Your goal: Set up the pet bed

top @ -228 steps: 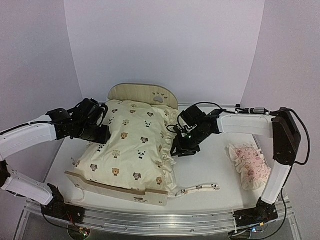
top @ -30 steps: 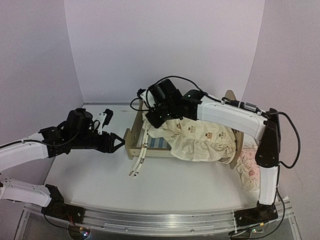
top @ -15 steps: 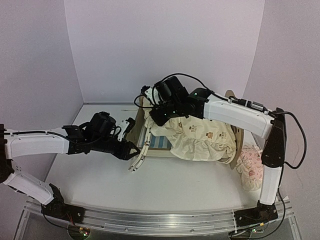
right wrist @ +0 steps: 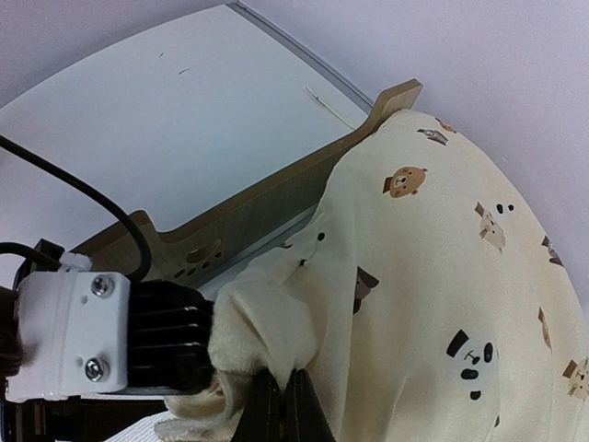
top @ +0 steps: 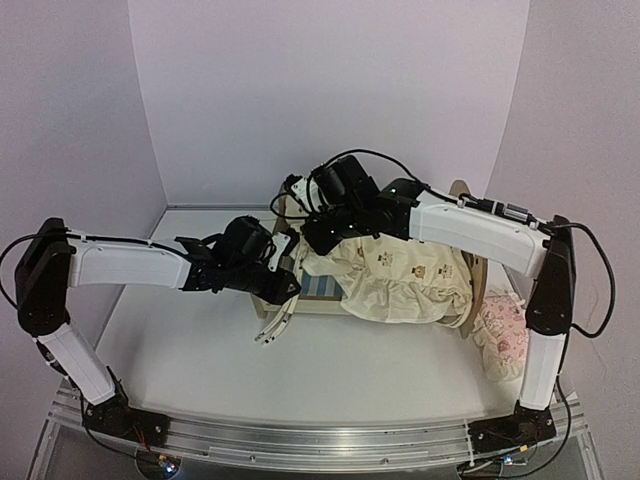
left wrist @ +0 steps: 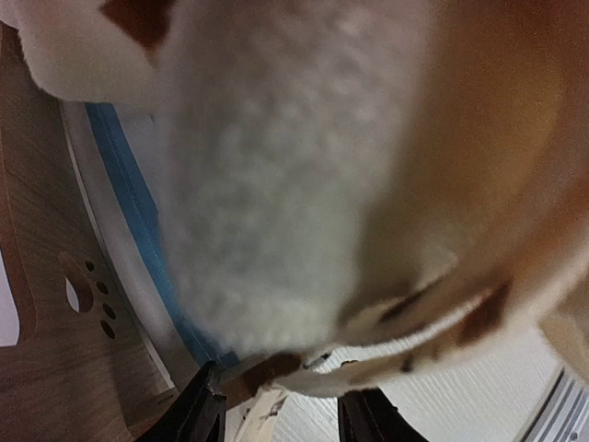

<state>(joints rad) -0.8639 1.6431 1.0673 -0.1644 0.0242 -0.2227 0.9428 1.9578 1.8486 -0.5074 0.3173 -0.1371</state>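
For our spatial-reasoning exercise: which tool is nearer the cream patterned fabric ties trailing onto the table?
Left. The left tool is right beside the ties; the right tool is farther back, shut on the cream animal-print cushion.

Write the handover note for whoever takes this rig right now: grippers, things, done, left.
Right gripper: shut on the cushion corner near the footboard, holding it above the pet bed.
Left gripper: open at the footboard, cushion edge just ahead.
Cushion bunched toward the headboard; striped base bare at the foot end; ties hang onto the table. Pink pillow lies on the table beside the headboard.
Done: cushion partly on. Left: spread it flat, probably add the pillow.
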